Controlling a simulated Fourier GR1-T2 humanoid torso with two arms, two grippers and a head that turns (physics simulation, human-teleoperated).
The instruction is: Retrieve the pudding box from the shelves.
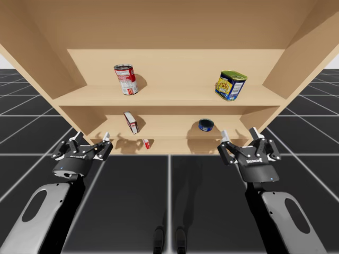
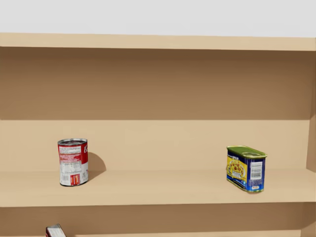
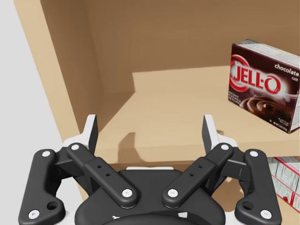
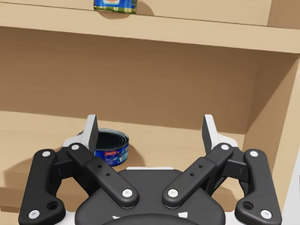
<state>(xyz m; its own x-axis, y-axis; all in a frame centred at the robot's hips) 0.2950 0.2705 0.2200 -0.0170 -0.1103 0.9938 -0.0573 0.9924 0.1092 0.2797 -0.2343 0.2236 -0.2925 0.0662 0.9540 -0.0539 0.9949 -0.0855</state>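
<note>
The pudding box (image 3: 265,91), dark brown with a red-and-white logo, stands on the middle shelf (image 1: 169,129), ahead of my left gripper (image 3: 150,131) and off to its right. From above, the pudding box (image 1: 131,122) appears tilted and edge-on, right of and beyond my left gripper (image 1: 93,136). That gripper is open and holds nothing, in front of the shelf's left end. My right gripper (image 1: 239,133) is also open and empty, before the shelf's right end. In the head view a corner of the pudding box (image 2: 55,231) peeks up.
A red soup can (image 1: 125,79) and a blue-and-yellow tin (image 1: 231,85) stand on the upper shelf. A flat blue can (image 4: 111,146) lies on the middle shelf ahead of my right gripper. A red-and-white box (image 3: 286,180) sits on the lower shelf.
</note>
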